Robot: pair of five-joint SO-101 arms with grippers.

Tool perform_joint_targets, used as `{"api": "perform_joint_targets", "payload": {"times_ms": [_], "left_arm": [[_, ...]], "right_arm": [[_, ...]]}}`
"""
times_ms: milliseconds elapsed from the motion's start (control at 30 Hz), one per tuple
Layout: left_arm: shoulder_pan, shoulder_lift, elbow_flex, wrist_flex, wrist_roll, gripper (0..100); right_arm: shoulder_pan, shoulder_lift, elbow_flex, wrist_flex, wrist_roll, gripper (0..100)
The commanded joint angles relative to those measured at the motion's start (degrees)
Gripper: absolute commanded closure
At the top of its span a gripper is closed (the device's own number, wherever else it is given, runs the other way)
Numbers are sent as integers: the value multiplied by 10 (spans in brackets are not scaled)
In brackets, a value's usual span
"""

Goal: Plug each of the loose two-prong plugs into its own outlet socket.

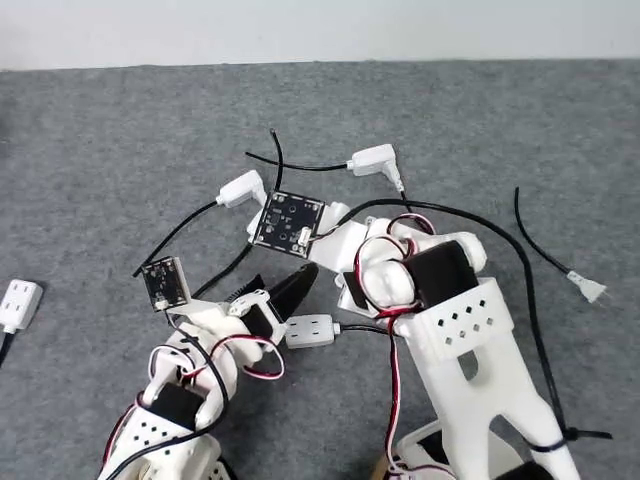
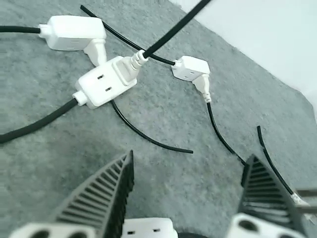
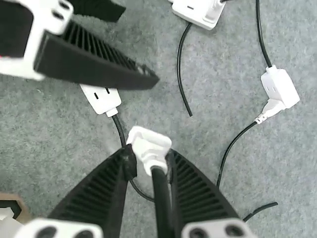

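On my screen the table is covered by a grey felt-like mat [image 1: 100, 130]. Near the front a white socket block [image 1: 310, 331] lies flat on it, a black lead leaving its right end. A second socket block [image 1: 18, 303] sits at the far left edge. Farther back lie two corded socket blocks, each with a plug [image 1: 243, 188] already in it, near each other. Well off to the right rests a small two-prong plug [image 1: 592, 290] on its thin black cord [image 1: 530, 243].
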Motion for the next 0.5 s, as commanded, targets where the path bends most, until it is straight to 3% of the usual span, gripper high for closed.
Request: {"api": "perform_joint_targets", "payload": {"times_ms": [0, 100, 233, 367, 467], "left_arm": [[-76, -5, -30, 31, 4, 668], [-168, -5, -61, 114, -10, 667], [-253, -5, -68, 213, -86, 667], [-337, -5, -57, 254, -157, 667], [-357, -5, -54, 251, -165, 667]], "right_arm": [[-15, -11, -30, 3, 6, 990], [-47, -10, -6, -10, 10, 990], [-90, -7, 51, -66, 38, 990], [-109, 51, 79, -97, 81, 990], [-92, 98, 80, -129, 99, 990]]}}
